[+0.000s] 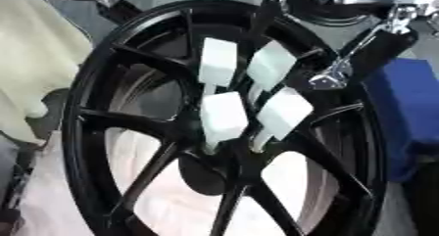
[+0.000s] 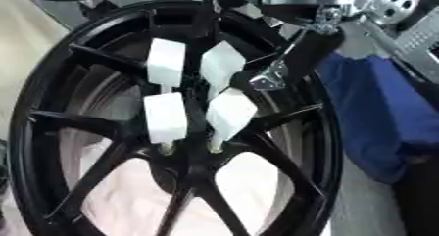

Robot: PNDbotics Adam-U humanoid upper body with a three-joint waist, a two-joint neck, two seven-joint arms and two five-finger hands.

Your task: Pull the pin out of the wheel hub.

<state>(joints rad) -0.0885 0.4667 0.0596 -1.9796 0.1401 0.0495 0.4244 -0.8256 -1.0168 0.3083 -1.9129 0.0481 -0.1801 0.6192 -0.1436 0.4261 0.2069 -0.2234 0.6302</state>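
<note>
1. Black spokes fan out across the wheel hub (image 1: 163,132), which lies nearly flat and fills most of the view.
2. Four white pins (image 1: 225,116) with blocky heads stick out of its centre, clustered just left of and below the right hand (image 1: 330,76).
3. That hand comes in from the upper right; its silver tip sits beside the upper right pin (image 1: 271,66), and the fingers are open.
4. Blue cloth (image 2: 377,117) lies behind the arm.
</note>
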